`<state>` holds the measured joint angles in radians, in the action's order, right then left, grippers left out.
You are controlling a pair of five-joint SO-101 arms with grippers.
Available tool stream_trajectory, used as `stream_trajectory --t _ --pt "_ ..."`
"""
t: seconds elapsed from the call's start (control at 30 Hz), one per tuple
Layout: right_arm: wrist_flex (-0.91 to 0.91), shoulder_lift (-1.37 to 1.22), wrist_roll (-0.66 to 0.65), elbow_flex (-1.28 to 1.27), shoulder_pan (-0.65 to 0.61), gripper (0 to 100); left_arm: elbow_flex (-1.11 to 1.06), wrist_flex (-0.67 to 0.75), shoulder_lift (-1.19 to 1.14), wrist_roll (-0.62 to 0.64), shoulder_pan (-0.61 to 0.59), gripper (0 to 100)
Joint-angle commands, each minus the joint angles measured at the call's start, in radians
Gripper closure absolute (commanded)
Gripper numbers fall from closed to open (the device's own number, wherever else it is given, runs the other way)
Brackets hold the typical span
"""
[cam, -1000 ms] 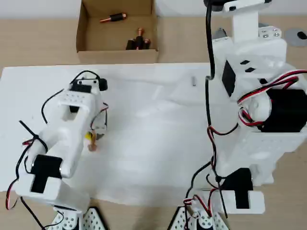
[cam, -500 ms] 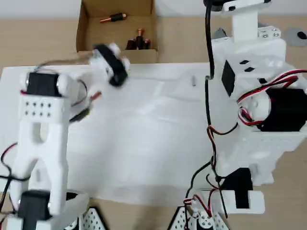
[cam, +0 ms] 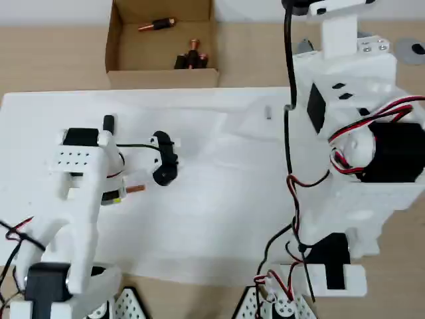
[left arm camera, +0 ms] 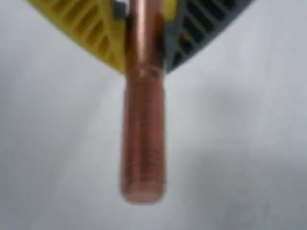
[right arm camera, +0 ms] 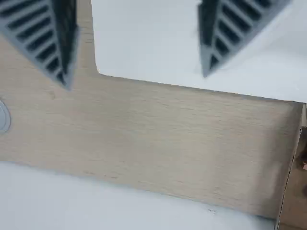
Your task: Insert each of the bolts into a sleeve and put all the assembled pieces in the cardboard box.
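A copper bolt [left arm camera: 143, 139] sticks out from between one yellow and one black finger, and my left gripper [left arm camera: 144, 72] is shut on its upper shank. Its threaded end is bare and hangs over the white sheet. In the high view the bolt [cam: 136, 189] points to the right from the left gripper [cam: 125, 192], at the sheet's left side. The cardboard box [cam: 116, 40] stands at the back left and holds one assembled piece [cam: 156, 25] and a few more [cam: 191, 58]. My right gripper [right arm camera: 136, 76] is open, its grey fingers [right arm camera: 53, 43] over the table near the sheet's edge.
The white sheet [cam: 219, 193] covers most of the wooden table. A small grey pin [cam: 267, 112] lies on it near the back. The bulky right arm [cam: 358, 133] takes up the right side. A grey disc [cam: 408, 50] lies at the far right.
My left arm swung up towards the box, then came back down over the sheet's left side, the bolt still in its gripper and now pointing right. The right arm has kept still.
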<state>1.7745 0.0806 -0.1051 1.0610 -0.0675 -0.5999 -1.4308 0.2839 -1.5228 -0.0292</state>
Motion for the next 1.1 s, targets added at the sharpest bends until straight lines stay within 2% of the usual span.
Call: stream_trajectory --t 0.0,0.13,0.23,0.4,0.63,0.77,0.93,1.0,1.07 --pt "0.014 0.03 -0.005 -0.012 0.018 78.9 -0.006 0.097 -0.065 -0.02 -0.029 99" --pt "0.014 0.031 -0.005 -0.081 0.018 78.9 0.009 0.176 -0.189 -0.018 -0.037 99" --pt "0.014 0.033 -0.006 -0.111 0.018 79.3 0.048 0.178 -0.26 -0.014 -0.037 99" --pt "0.011 0.096 -0.048 -0.093 -0.015 89.3 0.097 0.176 -0.298 0.048 -0.038 93" --pt "0.012 0.139 -0.077 -0.139 -0.031 81.2 0.104 0.176 -0.297 0.164 -0.038 86" --pt "0.012 0.163 -0.078 -0.188 -0.031 80.0 0.173 0.143 -0.297 0.311 -0.049 85" --pt "0.012 0.174 -0.078 -0.249 -0.028 80.0 0.356 -0.124 -0.297 0.509 -0.046 85" --pt "0.012 0.174 -0.078 -0.268 -0.027 80.0 0.431 -0.236 -0.297 0.643 -0.041 85" --pt "0.012 0.174 -0.078 -0.278 -0.03 80.0 0.491 -0.304 -0.302 0.862 -0.043 85"
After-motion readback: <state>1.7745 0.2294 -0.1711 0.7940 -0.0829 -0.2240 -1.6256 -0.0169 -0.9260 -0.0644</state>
